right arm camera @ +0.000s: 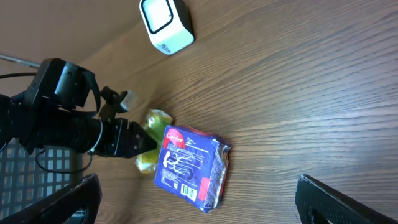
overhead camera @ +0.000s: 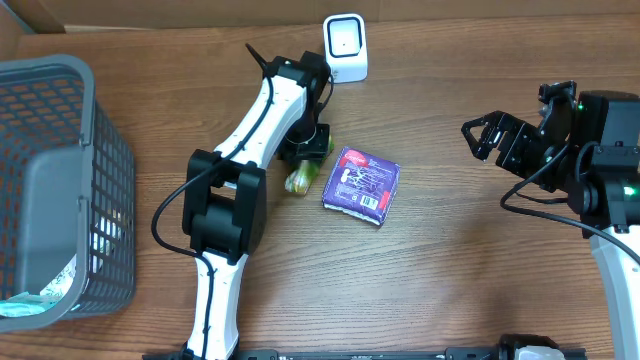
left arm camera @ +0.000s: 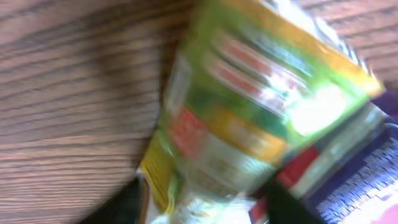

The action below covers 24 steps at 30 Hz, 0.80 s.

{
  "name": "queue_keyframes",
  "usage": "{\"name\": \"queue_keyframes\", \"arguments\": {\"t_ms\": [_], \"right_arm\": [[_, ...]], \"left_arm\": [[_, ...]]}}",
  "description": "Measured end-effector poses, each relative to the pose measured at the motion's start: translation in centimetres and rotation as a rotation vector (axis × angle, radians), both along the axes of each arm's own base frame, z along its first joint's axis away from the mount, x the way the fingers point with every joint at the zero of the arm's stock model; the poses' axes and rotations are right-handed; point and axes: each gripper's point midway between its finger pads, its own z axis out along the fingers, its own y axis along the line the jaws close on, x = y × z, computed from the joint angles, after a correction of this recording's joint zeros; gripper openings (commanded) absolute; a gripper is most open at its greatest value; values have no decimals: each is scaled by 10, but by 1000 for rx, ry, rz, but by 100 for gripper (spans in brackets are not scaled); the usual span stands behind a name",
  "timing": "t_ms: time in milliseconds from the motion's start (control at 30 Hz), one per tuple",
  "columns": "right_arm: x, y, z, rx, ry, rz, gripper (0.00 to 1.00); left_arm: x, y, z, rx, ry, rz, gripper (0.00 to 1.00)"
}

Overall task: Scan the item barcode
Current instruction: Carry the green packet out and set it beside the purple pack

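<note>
White scanner (right arm camera: 165, 25), purple packet (right arm camera: 189, 167) flat on wooden table (right arm camera: 298, 93), green pouch (right arm camera: 155, 118) beside it at left tool (right arm camera: 140, 142)

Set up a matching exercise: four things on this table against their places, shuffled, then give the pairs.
1. white scanner
2. purple packet
3. green packet
4. grey basket

A. far left of the table
B. middle of the table, lying flat
C. far edge of the table, standing
D. right beside the purple packet

Pairs: 1-C, 2-B, 3-D, 4-A
</note>
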Motion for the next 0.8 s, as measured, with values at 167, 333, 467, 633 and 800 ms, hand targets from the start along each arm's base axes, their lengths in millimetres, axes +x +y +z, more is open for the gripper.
{"name": "queue_keyframes", "arguments": {"t_ms": [167,333,467,633,800], "right_arm": [[0,0,0,0,1,-1,100],[0,0,0,0,0,0,100],[0,0,0,0,1,-1,100],[0,0,0,0,1,0,100],[-1,0,-1,1,5,0,100]], "left_arm": [[5,-3,0,-10,-20,-2,95],[0,0,9,-7,5,-31,95],[20,1,49,-26,-71,-35,97],[51,20,143,-83,-300,17,100],[32,79,259,-95,-541,131,100]]}}
